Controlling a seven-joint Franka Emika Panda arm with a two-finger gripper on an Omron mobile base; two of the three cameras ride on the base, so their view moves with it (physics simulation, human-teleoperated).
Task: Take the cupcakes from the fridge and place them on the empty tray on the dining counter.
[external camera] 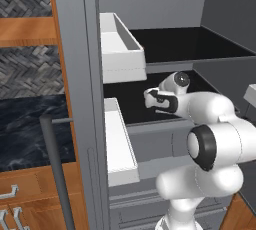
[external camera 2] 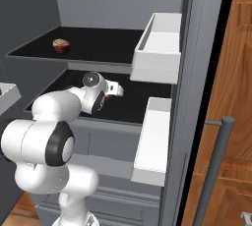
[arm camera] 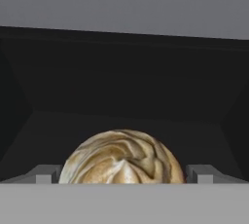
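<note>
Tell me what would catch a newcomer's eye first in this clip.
The white arm reaching into the open fridge, its gripper open on the lower black shelf with a swirled cupcake sitting between the fingertips. A second cupcake stands alone on the upper shelf, toward its left in the right base view.

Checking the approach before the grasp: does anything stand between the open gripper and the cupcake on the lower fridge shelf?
Nothing visible does. In the hand view the cupcake sits directly between the open gripper's fingertips, on the black lower shelf of the fridge.
</note>
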